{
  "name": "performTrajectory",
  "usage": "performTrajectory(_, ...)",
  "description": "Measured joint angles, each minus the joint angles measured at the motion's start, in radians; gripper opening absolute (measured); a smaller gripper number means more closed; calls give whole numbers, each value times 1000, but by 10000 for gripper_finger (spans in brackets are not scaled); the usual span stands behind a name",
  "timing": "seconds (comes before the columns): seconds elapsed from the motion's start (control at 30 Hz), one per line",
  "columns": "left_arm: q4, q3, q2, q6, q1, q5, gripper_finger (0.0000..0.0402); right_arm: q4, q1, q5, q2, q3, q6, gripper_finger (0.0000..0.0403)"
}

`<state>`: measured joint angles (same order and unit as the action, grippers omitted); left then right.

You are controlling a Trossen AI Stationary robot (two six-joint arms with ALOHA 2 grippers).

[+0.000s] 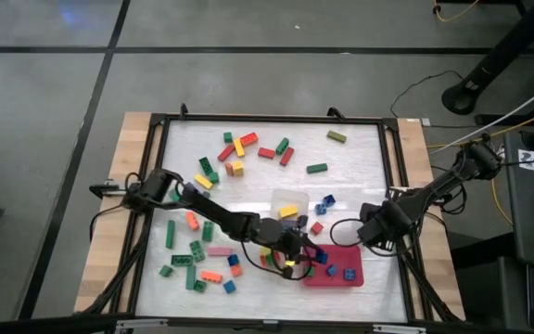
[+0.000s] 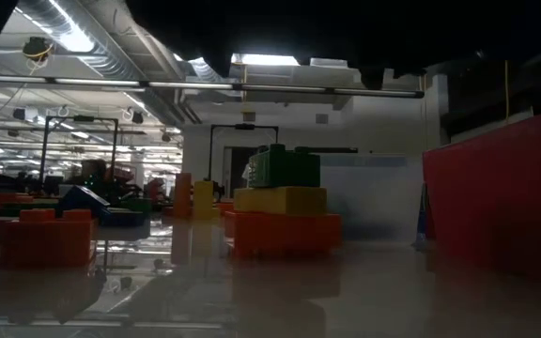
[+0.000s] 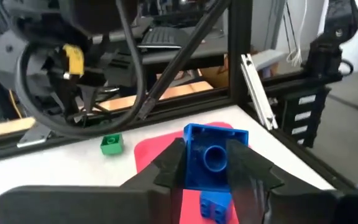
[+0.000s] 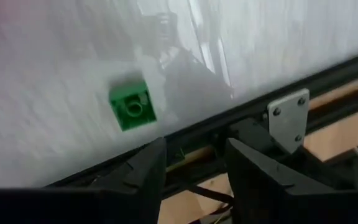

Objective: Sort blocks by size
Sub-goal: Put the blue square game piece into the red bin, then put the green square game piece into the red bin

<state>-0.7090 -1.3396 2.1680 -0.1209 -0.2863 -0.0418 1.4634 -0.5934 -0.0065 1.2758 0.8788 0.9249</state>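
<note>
Many small studded blocks (image 1: 235, 148) in green, red, yellow, orange and blue lie scattered on the white table, mostly in its left half. My left gripper (image 3: 209, 171) reaches across to the red tray (image 1: 343, 275) at the near right and is shut on a blue block (image 3: 214, 149) above it. Another blue block (image 3: 216, 205) lies in the tray below. My right gripper (image 4: 191, 168) hangs open over the table's right edge with nothing between its fingers. A green block (image 4: 131, 107) lies flat on the table just beyond those fingers. My left gripper has the blue block's two opposite sides (image 3: 188, 158) between its two fingers. The fingers (image 3: 247, 168) come almost level from the table's left. The block is clear of the tray, and the face with one round ring on it is turned back toward the wrist.
A black frame (image 1: 392, 186) runs around the white table. A clear tub (image 1: 290, 202) with a yellow block stands near the middle. A few blue blocks (image 1: 326, 202) lie to the tub's right. In the low view a stack of orange, yellow and green blocks (image 2: 285, 211) stands beside the tray's wall (image 2: 496, 188).
</note>
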Motion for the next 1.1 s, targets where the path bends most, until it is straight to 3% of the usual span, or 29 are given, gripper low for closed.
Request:
performTrajectory(0.17,15,-3,3,-19,2,-37,130,-7,-8,-33,0,-48,78,166)
performTrajectory(0.43,28,-3,3,8,8,-43,186,-42,-8,-65,0,-85,70,173)
performTrajectory(0.77,42,-3,3,9,8,-43,194,-54,-8,-96,1,-90,69,234)
performTrajectory(0.93,42,-3,3,9,8,-43,194,-94,-9,-144,1,-90,51,234)
performTrajectory(1.1,43,-3,3,9,8,-43,194,-289,-9,-135,1,-90,-62,226)
